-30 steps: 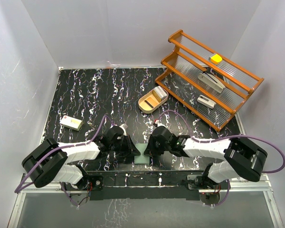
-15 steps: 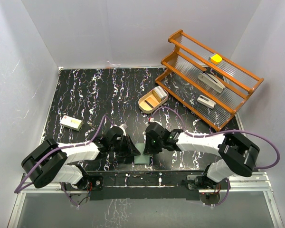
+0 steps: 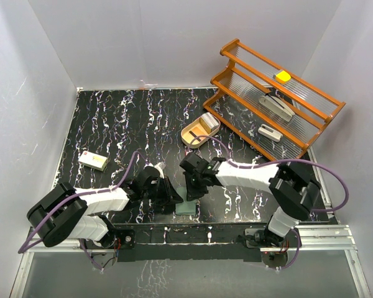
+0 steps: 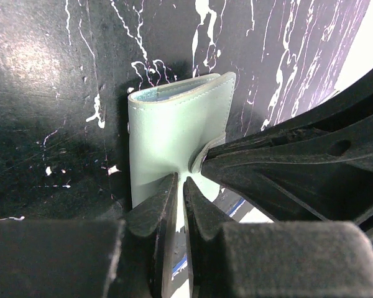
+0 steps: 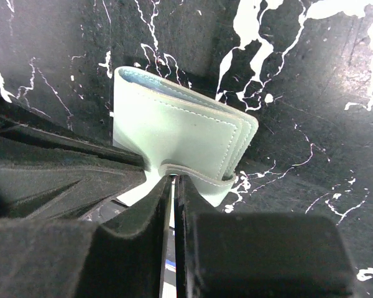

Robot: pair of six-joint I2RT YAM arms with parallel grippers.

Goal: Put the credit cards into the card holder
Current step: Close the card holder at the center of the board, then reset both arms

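Covering card holder [image 4: 174, 133] edge: left gripper [image 4: 179, 181]

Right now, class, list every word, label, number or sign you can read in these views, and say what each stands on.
No text can be read in any view.
Box: a red mark on top, too small to read.
Wallet: plain, no print showing.
Things on the rack: no lettering can be made out.

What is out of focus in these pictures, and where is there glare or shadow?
Left wrist: the near jaws are blurred, the card holder is sharp, with a pale sheen on the table at upper left. Right wrist: jaws blurred, holder stitching crisp. Top external: evenly lit, sharp, only soft shadows.
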